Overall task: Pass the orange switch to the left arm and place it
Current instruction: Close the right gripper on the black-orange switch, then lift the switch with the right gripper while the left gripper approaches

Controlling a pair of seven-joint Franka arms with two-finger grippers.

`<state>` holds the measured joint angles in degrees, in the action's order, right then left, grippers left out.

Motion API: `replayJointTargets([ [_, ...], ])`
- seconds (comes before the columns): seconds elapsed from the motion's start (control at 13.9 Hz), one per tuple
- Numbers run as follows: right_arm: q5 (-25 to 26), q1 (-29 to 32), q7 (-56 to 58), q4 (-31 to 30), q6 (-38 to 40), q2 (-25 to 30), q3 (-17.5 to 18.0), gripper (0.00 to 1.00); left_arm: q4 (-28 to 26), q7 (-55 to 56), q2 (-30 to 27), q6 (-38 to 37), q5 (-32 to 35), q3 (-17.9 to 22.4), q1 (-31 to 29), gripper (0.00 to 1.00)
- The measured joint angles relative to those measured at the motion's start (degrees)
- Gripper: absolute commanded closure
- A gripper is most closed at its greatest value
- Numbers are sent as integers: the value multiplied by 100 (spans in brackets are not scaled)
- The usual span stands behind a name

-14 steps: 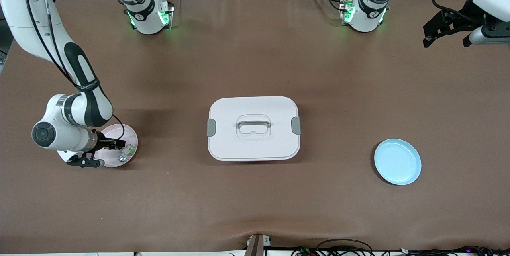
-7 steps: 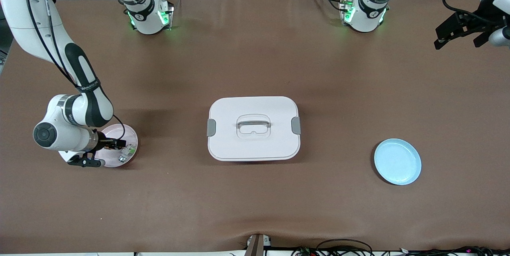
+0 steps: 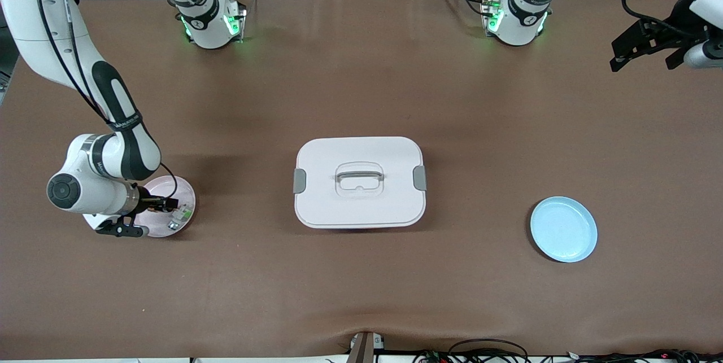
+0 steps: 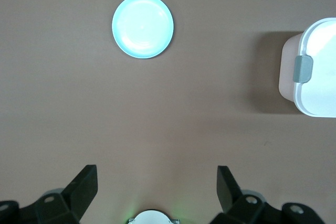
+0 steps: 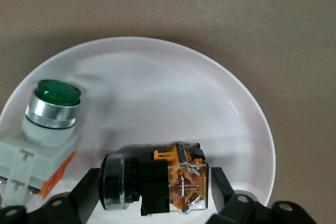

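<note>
The right pincer [image 3: 165, 203] is down in the pink plate [image 3: 183, 193] at the right arm's end of the worktop [image 3: 361, 289]. In the right wrist view the switch [image 5: 155, 183] lies on its side in that plate [image 5: 157, 82], between the two fingers [image 5: 86, 184]; they stand partly closed, close against its ends, but whether they grip it I cannot tell. Beside it in the plate sits a green-capped part [image 5: 50, 114] on a white body. The box [image 3: 359, 181] stands mid-worktop, lid on, well apart from both plates. The blue plate [image 3: 563, 229] lies toward the left arm's end, nearer the front camera than the box. The left pincer [image 3: 644, 49] hangs in the air over the left arm's end of the worktop, wide open and holding nothing; its wrist view looks down on the blue plate [image 4: 142, 25] and a corner of the box [image 4: 315, 72].
</note>
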<state>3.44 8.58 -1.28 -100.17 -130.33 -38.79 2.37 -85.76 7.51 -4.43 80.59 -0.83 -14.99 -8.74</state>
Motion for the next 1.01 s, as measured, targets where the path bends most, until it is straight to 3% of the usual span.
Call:
replayJointTargets([
  [0.14, -1, -2, -1, 1, 0, 1, 6, 77, 0, 0, 65, 9, 0, -2, 6, 0],
  [0.29, -1, -5, -1, 1, 1, 0, 13, 87, 0, 0, 100, 18, 0, -2, 6, 0],
  [0.79, 0, -10, -2, 58, 469, 76, 23, 85, 0, 0, 102, 19, 0, -2, 7, 0],
  [1.01, -5, -10, -118, 324, 1612, 444, 28, 85, -2, 0, 121, 142, 0, 0, 0, 0],
])
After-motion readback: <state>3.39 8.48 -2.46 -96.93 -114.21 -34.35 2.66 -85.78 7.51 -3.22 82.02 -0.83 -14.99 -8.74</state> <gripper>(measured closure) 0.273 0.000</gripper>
